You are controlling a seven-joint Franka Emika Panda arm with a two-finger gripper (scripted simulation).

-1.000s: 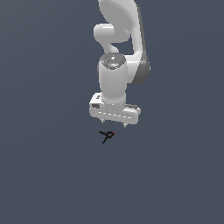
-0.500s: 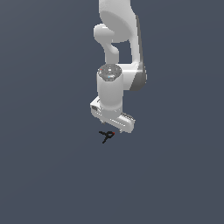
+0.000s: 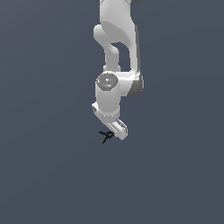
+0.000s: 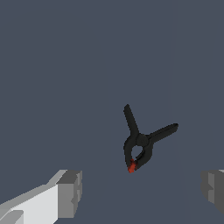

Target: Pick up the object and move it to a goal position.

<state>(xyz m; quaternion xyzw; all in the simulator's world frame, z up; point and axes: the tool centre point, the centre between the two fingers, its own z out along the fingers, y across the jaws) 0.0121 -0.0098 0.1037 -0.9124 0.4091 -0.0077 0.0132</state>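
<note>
The object (image 3: pixel 105 136) is a tiny black clamp of thin branching prongs with a red tip, lying on the dark grey floor. In the wrist view the object (image 4: pixel 141 144) lies ahead of the gap between my two grey fingertips (image 4: pixel 70 192), with its red tip pointing toward the gripper. My white gripper (image 3: pixel 115 132) hangs just above the object, slightly to the exterior view's right of it, with the hand turned at a slant. The gripper (image 4: pixel 142 187) is open wide and empty.
The white arm (image 3: pixel 116 52) rises from the gripper to the top of the exterior view. The flat dark grey floor (image 3: pixel 52 175) fills the rest of the view.
The gripper has come down toward the object and turned about its vertical axis, from broadside to slanted. The object has not moved.
</note>
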